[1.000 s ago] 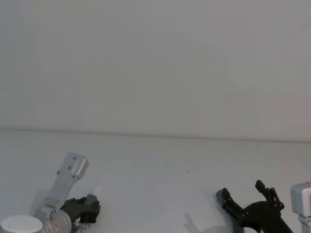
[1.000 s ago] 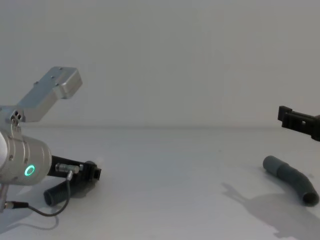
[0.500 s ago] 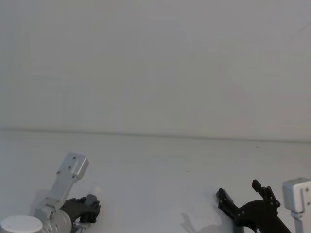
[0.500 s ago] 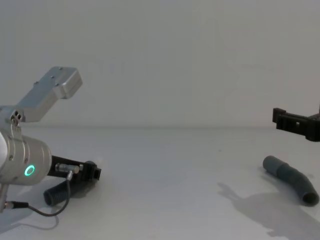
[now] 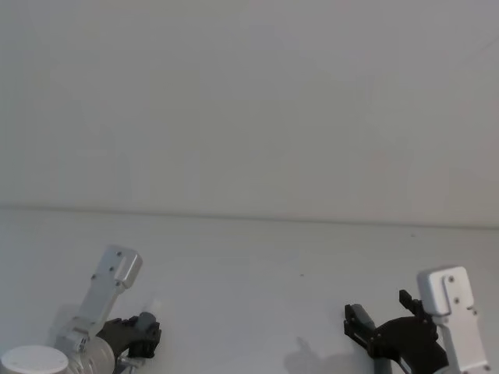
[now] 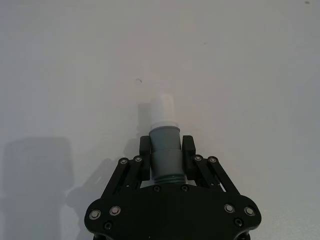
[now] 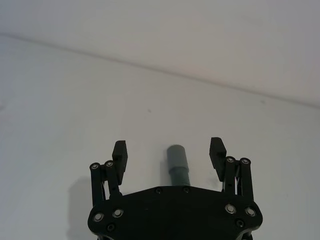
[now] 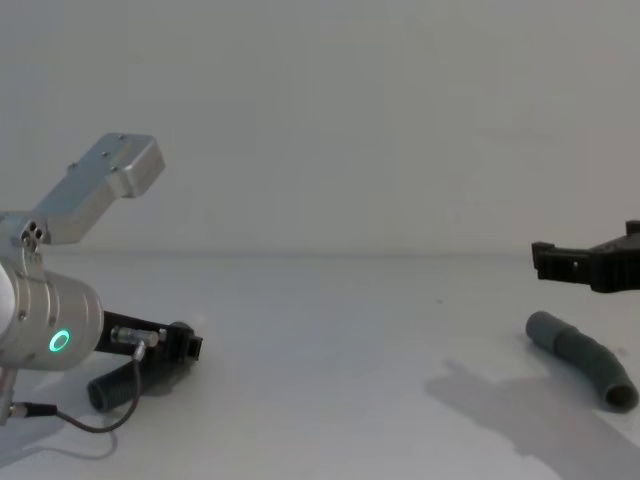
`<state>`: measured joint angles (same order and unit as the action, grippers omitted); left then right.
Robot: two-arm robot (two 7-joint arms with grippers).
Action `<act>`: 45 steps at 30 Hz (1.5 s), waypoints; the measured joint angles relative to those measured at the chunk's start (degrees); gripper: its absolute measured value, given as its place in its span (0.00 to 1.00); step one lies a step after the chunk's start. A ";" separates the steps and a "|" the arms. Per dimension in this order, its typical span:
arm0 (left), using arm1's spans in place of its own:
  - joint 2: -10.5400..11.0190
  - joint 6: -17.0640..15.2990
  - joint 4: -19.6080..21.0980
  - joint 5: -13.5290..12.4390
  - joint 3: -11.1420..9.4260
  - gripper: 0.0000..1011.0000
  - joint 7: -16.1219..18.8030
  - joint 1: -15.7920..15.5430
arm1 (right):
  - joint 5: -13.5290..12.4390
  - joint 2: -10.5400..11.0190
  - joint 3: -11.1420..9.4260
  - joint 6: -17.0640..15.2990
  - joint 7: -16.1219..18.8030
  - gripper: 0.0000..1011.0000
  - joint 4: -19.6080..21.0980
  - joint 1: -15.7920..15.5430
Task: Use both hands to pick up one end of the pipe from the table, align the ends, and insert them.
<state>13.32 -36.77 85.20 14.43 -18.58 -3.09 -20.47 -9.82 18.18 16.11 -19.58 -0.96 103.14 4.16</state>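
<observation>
1. Left tool (image 6: 166, 147) down low at the near left of the surface (image 8: 330, 330), clamped on the grey collar of the white-tipped hose (image 6: 165, 160).
2. Right tool (image 7: 169, 150) hanging spread wide over the curved hose (image 8: 585, 360), not touching.
3. Right wrist view: cuff lined up between the fingers. Chest view: clear gap underneath.

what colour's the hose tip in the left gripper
White: the hose piece in the left gripper ends in a white tip; clearest in the left wrist view.

Black angular left gripper (image 6: 166, 146) with silver screws (image 6: 114, 211), behind it silver cylindrical wrist (image 8: 45, 322), green ring light (image 8: 61, 342), thin dark cable (image 8: 72, 423), matching black right gripper (image 7: 169, 148)
</observation>
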 joint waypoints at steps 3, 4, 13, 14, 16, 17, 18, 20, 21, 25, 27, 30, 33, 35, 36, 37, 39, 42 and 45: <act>0.00 0.00 0.00 0.00 0.00 0.34 0.00 0.00 | 0.43 -0.79 0.06 -2.92 -0.98 0.99 -0.42 0.98; 0.00 0.00 0.00 0.00 0.00 0.34 0.00 0.00 | 0.60 -1.26 0.05 -4.40 -1.42 0.99 -0.76 1.57; 0.00 0.00 0.00 0.00 0.00 0.34 0.00 0.00 | 1.01 -3.46 -0.50 -11.11 -3.23 0.99 -2.68 4.06; 0.00 0.00 0.00 0.00 0.00 0.34 0.00 0.00 | 1.03 -3.72 -0.60 -11.94 -3.37 0.99 -2.98 4.37; 0.00 0.00 0.00 0.00 0.00 0.34 0.00 0.00 | 1.04 -3.91 -0.70 -12.91 -3.46 0.99 -3.20 4.59; 0.00 0.00 0.00 0.00 0.00 0.34 0.00 0.00 | 1.05 -4.08 -0.79 -13.63 -3.53 0.99 -3.37 4.79; 0.00 0.00 0.00 0.00 0.00 0.34 0.00 0.00 | 1.05 -4.17 -0.83 -13.99 -3.55 0.99 -3.46 4.87; 0.00 0.00 0.00 0.00 0.00 0.34 0.00 0.00 | 1.05 -4.37 -0.99 -15.19 -3.57 0.99 -3.65 5.10; 0.00 0.00 0.00 0.00 0.00 0.34 0.00 0.00 | 1.05 -4.37 -0.99 -15.19 -3.57 0.99 -3.65 5.10; 0.00 0.00 0.00 0.00 0.00 0.34 0.00 0.00 | 1.05 -4.68 -1.22 -16.85 -3.55 0.99 -3.94 5.42; 0.00 0.00 0.00 0.00 0.00 0.34 0.00 0.00 | 1.05 -4.76 -1.26 -17.30 -3.52 0.99 -4.01 5.50; 0.00 0.00 0.00 0.00 0.00 0.34 0.00 0.00 | 1.00 -4.95 -1.41 -18.30 -3.39 0.99 -4.19 5.68; 0.00 0.00 0.00 0.00 0.00 0.34 0.00 0.00 | 0.92 -5.18 -1.57 -19.24 -3.27 0.99 -4.36 5.88; 0.00 0.00 0.00 0.00 0.00 0.34 0.00 0.00 | 0.84 -5.42 -1.70 -19.99 -3.15 0.99 -4.51 6.04; 0.00 0.00 0.00 0.00 0.00 0.34 0.00 0.00 | 0.81 -5.54 -1.76 -20.21 -3.12 0.99 -4.60 6.14; 0.00 0.00 0.00 0.00 0.00 0.34 0.00 0.00 | 0.75 -5.72 -1.86 -20.68 -3.08 0.99 -4.73 6.27; 0.00 0.00 0.00 0.00 0.00 0.34 0.00 0.00 | 0.69 -5.93 -1.94 -21.10 -3.06 0.99 -4.88 6.43; 0.00 0.00 0.00 0.00 -0.01 0.34 0.00 0.00 | 0.55 -6.40 -2.08 -21.93 -3.04 0.99 -5.32 6.79; 0.00 0.00 0.00 0.00 0.00 0.34 0.00 0.00 | 0.50 -6.81 -2.15 -22.54 -3.04 0.99 -5.79 7.11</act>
<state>13.32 -36.78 85.20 14.43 -18.59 -3.09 -20.47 -9.32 11.37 13.96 -42.12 -4.00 97.35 11.27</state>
